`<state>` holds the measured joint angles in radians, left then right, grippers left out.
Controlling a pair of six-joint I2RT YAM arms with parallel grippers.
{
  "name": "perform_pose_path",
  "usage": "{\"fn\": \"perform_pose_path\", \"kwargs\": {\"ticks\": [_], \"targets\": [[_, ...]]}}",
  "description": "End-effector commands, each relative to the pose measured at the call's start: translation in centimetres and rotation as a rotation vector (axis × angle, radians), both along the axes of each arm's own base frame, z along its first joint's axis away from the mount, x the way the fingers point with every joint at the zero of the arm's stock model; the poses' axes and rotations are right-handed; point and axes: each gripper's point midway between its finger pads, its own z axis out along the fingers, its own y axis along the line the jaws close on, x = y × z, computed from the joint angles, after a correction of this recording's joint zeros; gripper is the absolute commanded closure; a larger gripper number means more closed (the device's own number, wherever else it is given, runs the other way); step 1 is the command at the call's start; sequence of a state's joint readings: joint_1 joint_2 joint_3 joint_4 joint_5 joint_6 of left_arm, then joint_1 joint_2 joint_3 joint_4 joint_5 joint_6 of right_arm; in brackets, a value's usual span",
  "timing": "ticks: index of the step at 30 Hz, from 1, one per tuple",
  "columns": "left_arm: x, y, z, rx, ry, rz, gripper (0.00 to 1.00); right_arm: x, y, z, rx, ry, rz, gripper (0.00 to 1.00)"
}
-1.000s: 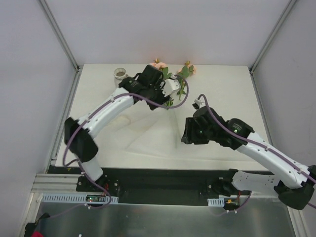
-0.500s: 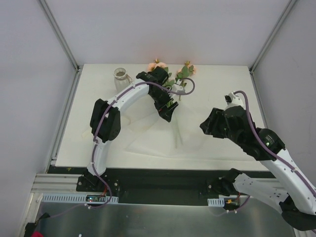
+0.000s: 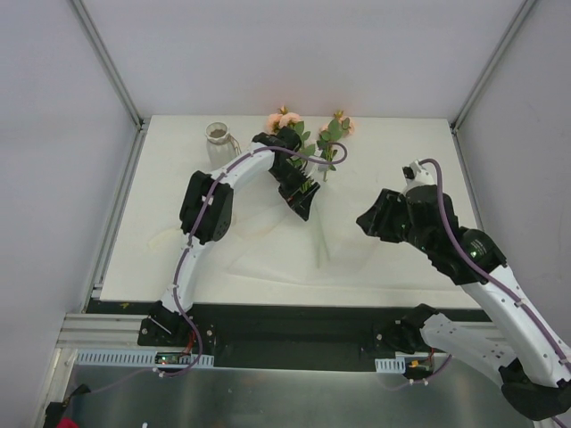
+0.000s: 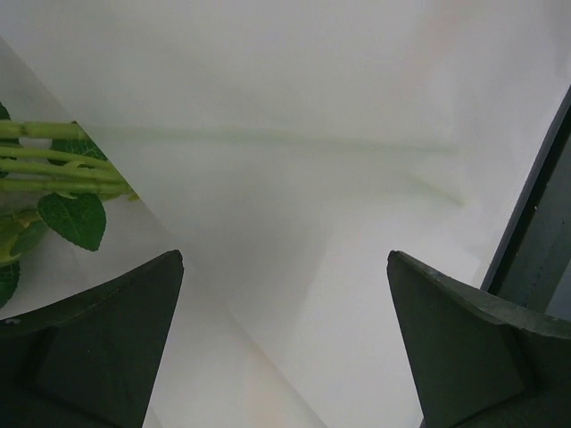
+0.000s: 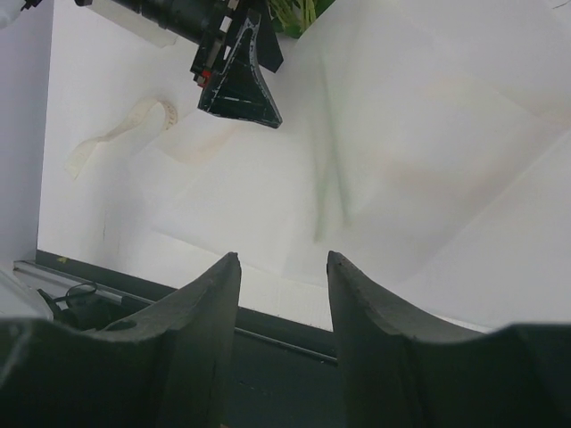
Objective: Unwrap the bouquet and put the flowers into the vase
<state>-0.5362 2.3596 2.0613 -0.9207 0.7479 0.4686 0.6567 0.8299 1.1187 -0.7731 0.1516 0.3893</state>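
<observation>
1. From above: the flowers (image 3: pixel 328 134) lie at the middle of the surface's (image 3: pixel 401 152) far edge, blooms toward the back. Their stems run under the opened white wrapping sheet (image 3: pixel 268 250). The vase (image 3: pixel 217 134) stands upright near the far left corner, apart from them. The left tool (image 3: pixel 302 210) hovers over the sheet just beside the leaves. The right tool (image 3: pixel 364 221) hangs over the sheet's right side. A cream ribbon (image 3: pixel 165 237) lies by the left edge.
2. Left wrist: the left tool (image 4: pixel 284 259) is spread wide, with nothing between its fingers. The flowers' (image 4: pixel 53 169) green stems and leaves show at left, and the stems show faintly through the wrapping sheet (image 4: pixel 312 205).
3. Right wrist: the right tool (image 5: pixel 283 259) is partly spread and empty, above the wrapping sheet's (image 5: pixel 428 160) near edge. The left tool (image 5: pixel 254 102) shows beyond it, with the ribbon (image 5: pixel 116 138) curled off to the left.
</observation>
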Motion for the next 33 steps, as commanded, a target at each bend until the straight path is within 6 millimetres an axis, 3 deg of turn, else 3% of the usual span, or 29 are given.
{"fn": "perform_pose_path", "kwargs": {"ticks": [1, 7, 11, 14, 18, 19, 20, 25, 27, 29, 33], "targets": [[0.6, -0.9, 0.8, -0.031, 0.014, 0.008, 0.02, 0.5, 1.1, 1.0, 0.058, -0.038, 0.041, 0.53], [0.2, -1.0, 0.2, -0.056, 0.069, 0.013, 0.02, 0.9, 1.4, 0.9, 0.082, -0.031, 0.045, 0.57], [-0.6, -1.3, 1.2, -0.111, 0.097, -0.01, 0.12, 1.2, 1.6, 1.1, 0.087, -0.033, 0.045, 0.59], [-1.1, -1.2, 1.6, -0.124, 0.109, -0.027, 0.24, 1.4, 2.1, 1.2, 0.1, -0.035, 0.058, 0.59], [-1.0, -0.9, 1.6, -0.104, 0.099, -0.023, 0.51, 1.7, 2.6, 1.2, 0.116, -0.034, 0.065, 0.6], [-1.0, -0.8, 1.7, -0.098, 0.097, -0.021, 0.67, 1.8, 2.8, 1.3, 0.121, -0.036, 0.066, 0.6], [-1.0, -0.6, 1.6, -0.085, 0.089, -0.019, 0.72, 1.9, 2.8, 1.3, 0.122, -0.036, 0.067, 0.6], [-1.1, -0.1, 2.0, -0.061, 0.072, -0.016, 0.8, 2.3, 3.1, 1.6, 0.13, -0.049, 0.07, 0.6], [-1.1, 0.1, 2.4, -0.059, 0.058, -0.018, 0.9, 2.3, 3.2, 1.7, 0.128, -0.052, 0.073, 0.6], [-1.2, 0.1, 3.6, -0.073, 0.036, -0.023, 1.0, 2.4, 3.2, 1.9, 0.123, -0.058, 0.078, 0.6], [-2.1, 0.1, 7.1, -0.125, -0.01, -0.047, 1.0, 2.8, 2.2, 4.9, 0.067, -0.126, 0.073, 0.6]]}}
